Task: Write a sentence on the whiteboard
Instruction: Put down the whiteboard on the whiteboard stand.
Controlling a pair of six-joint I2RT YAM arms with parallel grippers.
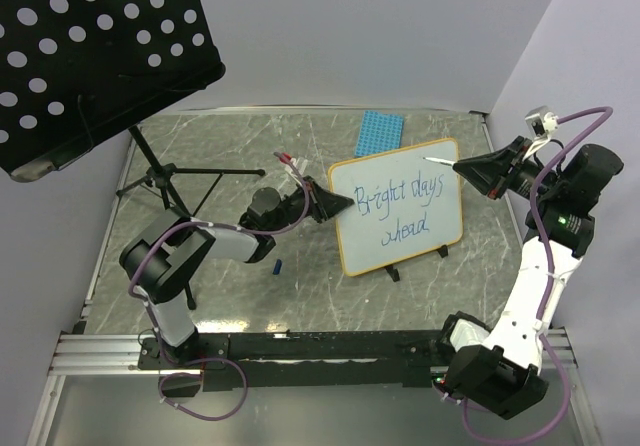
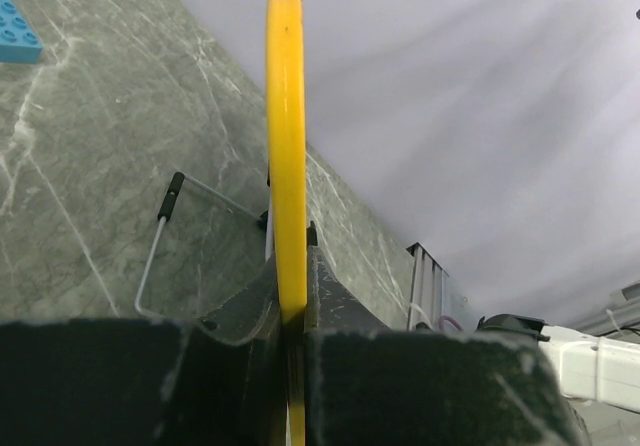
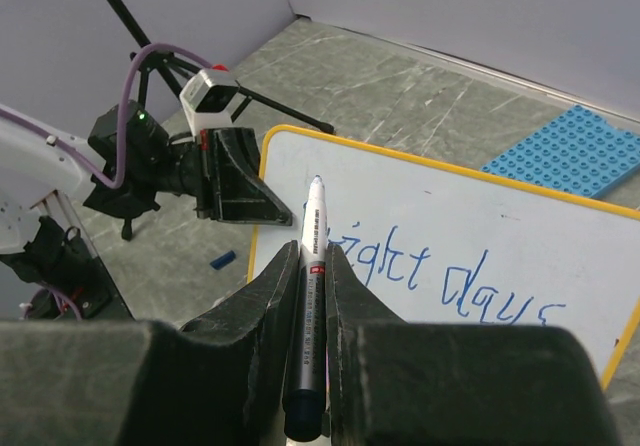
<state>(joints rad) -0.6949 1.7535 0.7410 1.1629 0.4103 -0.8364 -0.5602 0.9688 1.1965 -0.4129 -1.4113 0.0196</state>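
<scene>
While the left gripper (image 1: 343, 204) clamps shut on the yellow-rimmed edge of the whiteboard (image 1: 360, 244), the board stands propped on two black clip feet (image 1: 394, 273) on a grey-green marbled table (image 1: 230, 141). The sentence (image 1: 402, 208), blue cursive reading "Bright days ahead" in two lines, fills the middle of the board's face. At the whiteboard's upper right corner, the right gripper (image 1: 462, 169) is closed around a white marker (image 1: 438, 158); its tip points at the board's top edge, though whether it touches cannot be told. A blue studded plate (image 1: 379, 131) lies flat just behind the whiteboard, and a small blue piece (image 1: 277, 265) lies on the table to the board's left. Farther left of the whiteboard, a black perforated music stand (image 1: 90, 46) rises on its tripod (image 1: 160, 178). Pale lavender-grey walls (image 1: 400, 26) close the corner behind the board.
</scene>
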